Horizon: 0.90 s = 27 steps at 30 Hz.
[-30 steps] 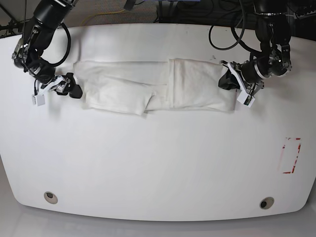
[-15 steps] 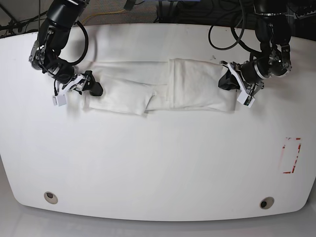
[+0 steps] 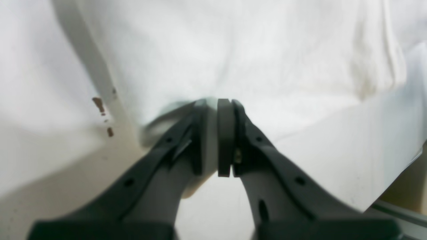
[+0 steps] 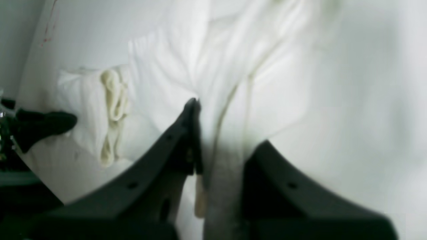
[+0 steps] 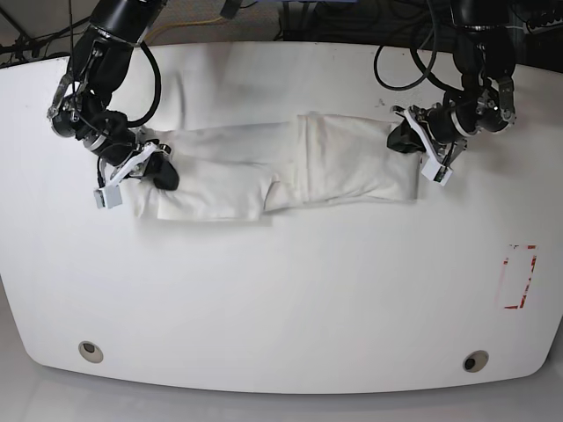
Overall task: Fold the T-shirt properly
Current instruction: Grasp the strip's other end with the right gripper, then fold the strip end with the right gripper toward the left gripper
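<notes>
The white T-shirt (image 5: 290, 163) lies as a long folded strip across the far half of the table; no print shows, only plain white cloth. My right gripper (image 5: 164, 173) is at the strip's left end in the base view. In the right wrist view it (image 4: 220, 133) is shut on a fold of the T-shirt (image 4: 217, 66) that drapes over one finger. My left gripper (image 5: 406, 139) is at the strip's right end. In the left wrist view it (image 3: 214, 110) is shut on the T-shirt's (image 3: 233, 50) edge.
The white table (image 5: 281, 290) has a red marked rectangle (image 5: 517, 277) near its right edge and two round holes (image 5: 89, 352) (image 5: 475, 361) near the front edge. Small red-brown marks (image 3: 98, 104) lie on the table beside the cloth. Cables hang behind the far edge.
My right gripper moved in from beside the strip's left end, closed on it and pulled that end toward the front. My left gripper shifted slightly toward the back.
</notes>
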{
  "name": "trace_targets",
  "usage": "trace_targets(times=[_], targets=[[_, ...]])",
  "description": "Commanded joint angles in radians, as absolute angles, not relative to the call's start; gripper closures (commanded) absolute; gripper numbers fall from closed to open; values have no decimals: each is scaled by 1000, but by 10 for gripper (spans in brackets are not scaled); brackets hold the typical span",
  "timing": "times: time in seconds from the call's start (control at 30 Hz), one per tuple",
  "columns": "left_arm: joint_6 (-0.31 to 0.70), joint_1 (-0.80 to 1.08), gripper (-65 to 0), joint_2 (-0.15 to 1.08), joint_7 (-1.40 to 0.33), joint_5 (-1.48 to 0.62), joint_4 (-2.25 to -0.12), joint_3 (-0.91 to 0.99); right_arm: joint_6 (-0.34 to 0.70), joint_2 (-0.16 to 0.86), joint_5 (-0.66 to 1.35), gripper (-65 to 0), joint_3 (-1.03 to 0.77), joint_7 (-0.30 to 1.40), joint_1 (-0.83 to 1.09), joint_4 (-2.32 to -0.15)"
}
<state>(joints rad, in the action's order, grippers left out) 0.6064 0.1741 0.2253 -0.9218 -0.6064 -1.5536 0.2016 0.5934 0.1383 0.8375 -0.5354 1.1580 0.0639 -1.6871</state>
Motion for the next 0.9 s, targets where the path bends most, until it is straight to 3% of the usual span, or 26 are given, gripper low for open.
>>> trace_targets(times=[0.0,0.27,0.57,0.87], targets=[[610,166,-44,234,-908,-616,-1564,202,590,142,862,0,-507,1150,59,-1755],[610,168,-44,206,-911,-615,-1567,200,582,64,855,0,-308,1153,82,-1910],[610,168,-44,206,-911,-619,-1566,200,582,-42,852,0,-104,1109,76,-1905],[616,170,-44,206,-911,-619,-1567,200,582,-65,812,0,65,1015,44,-1854]])
